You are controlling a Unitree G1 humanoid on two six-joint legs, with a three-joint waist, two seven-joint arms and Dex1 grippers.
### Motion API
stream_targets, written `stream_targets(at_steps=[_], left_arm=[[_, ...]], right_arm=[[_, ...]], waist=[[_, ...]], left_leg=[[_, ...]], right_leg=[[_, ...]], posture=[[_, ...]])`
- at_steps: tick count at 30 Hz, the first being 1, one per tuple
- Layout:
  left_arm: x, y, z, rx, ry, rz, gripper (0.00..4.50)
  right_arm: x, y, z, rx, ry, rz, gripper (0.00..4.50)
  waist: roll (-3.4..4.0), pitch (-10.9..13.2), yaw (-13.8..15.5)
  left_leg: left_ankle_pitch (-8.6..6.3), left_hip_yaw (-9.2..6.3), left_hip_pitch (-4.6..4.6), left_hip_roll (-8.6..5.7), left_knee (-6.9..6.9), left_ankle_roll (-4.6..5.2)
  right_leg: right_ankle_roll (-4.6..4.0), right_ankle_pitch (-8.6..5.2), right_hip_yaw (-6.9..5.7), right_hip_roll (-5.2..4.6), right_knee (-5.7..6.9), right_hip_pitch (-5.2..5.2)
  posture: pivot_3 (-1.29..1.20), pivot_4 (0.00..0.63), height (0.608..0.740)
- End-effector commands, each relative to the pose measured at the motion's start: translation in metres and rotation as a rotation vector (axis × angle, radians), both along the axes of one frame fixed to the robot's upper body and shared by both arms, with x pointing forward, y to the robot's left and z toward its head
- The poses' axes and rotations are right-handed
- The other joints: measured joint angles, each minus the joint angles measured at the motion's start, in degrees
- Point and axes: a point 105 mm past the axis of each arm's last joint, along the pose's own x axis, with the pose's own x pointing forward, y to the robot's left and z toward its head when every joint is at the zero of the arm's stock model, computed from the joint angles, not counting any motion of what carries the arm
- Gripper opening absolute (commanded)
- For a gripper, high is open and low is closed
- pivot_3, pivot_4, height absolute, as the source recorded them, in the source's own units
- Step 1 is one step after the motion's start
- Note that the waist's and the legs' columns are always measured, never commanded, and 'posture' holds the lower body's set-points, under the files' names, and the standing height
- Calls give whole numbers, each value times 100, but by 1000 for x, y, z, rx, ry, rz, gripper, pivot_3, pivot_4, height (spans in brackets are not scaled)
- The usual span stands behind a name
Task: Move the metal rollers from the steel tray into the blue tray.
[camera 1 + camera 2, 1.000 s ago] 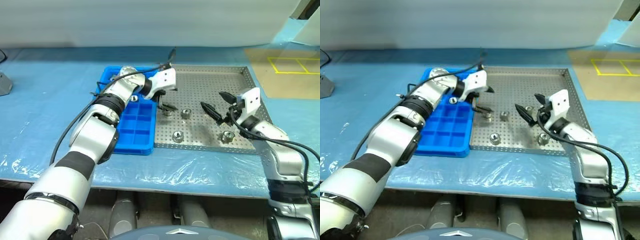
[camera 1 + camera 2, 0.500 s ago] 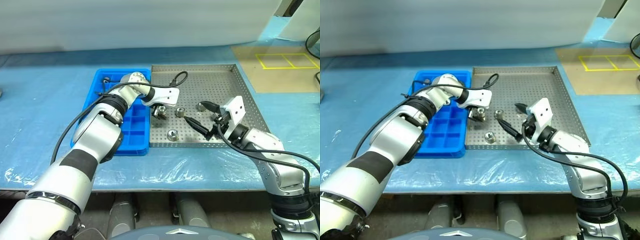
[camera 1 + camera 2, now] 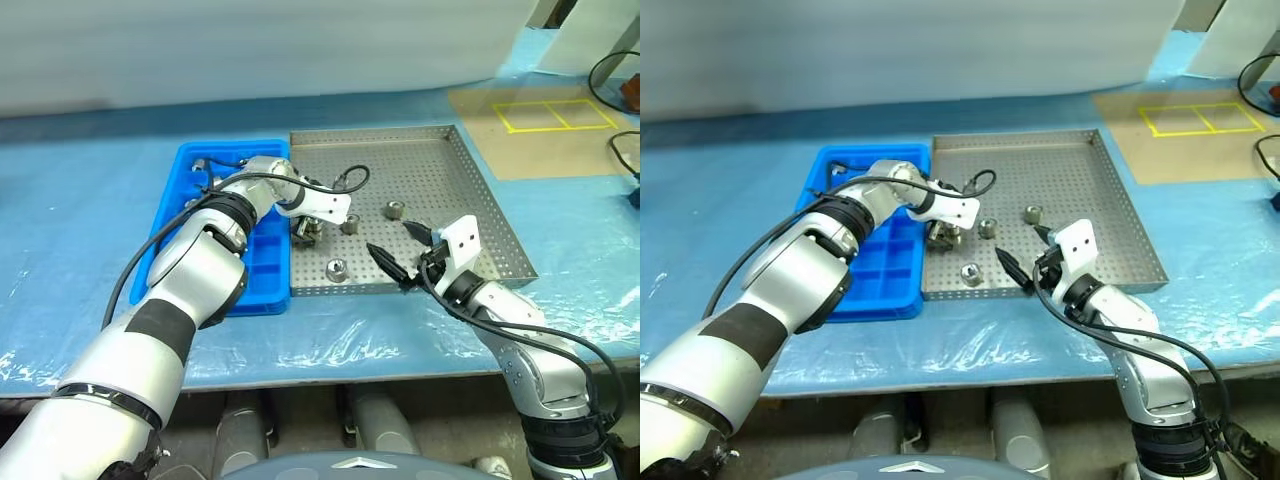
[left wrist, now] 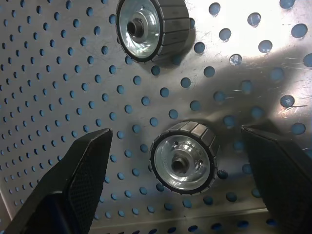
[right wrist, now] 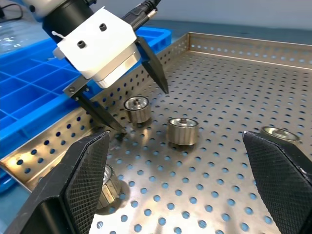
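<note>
The left gripper (image 3: 307,231) hangs over the steel tray (image 3: 455,180) near its left rim, fingers spread wide with one roller (image 4: 184,158) standing between them, not yet touched. A second roller (image 4: 152,27) sits just beyond it, close enough that a sloppy close could nudge it or catch both. Three more metal rollers lie on the perforated floor: one near the front rim (image 3: 336,268), one toward the middle (image 3: 394,210), one mostly hidden by the right gripper. The blue tray (image 3: 190,190) lies directly alongside, its wall touching or nearly touching the steel tray's left edge; there may be a small item in its far corner, though I can't make it out.

The right gripper (image 3: 398,255) hovers by the front rim, fingers (image 5: 73,190) also wide open and empty, pointing toward the left arm's work.

The main risk as I see it: the fingers come down off-centre and the smooth cylinder squirts sideways, rolling on the metal floor. The raised rim should keep it in the tray. The lift must also clear that rim and the blue wall right beside it, or the roller could be knocked loose. The two grippers are fairly near each other, so the right one should hold off. The right half of the tray and the blue-covered table (image 3: 80,180) around both trays offer plenty of free room.
</note>
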Motion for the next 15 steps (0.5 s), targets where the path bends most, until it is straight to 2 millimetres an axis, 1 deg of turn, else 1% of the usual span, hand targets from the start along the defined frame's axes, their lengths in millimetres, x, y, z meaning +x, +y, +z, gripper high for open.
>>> stream_targets(at_steps=[1,8,15], left_arm=[[-7,1,-9,2,92,17,4470],[-9,12,-17,42,129,39,4470],[-2,20,-19,58,76,82,4470]], right_arm=[[-3,2,15,9,-68,-2,4500],[-1,2,13,5,-69,-13,4500],[1,5,10,10,-66,-7,4500]], waist=[[0,0,-54],[1,-2,-158],[1,-2,-165]], left_leg=[[0,0,0,-2,0,0],[-1,-2,-14,-9,-1,28],[-6,-2,-13,-15,-1,33]], right_leg=[[0,0,0,-1,-1,1],[0,0,-2,-7,-19,0],[0,0,-4,-15,-23,2]], posture=[[-689,150,740],[-676,150,740],[-658,150,740]])
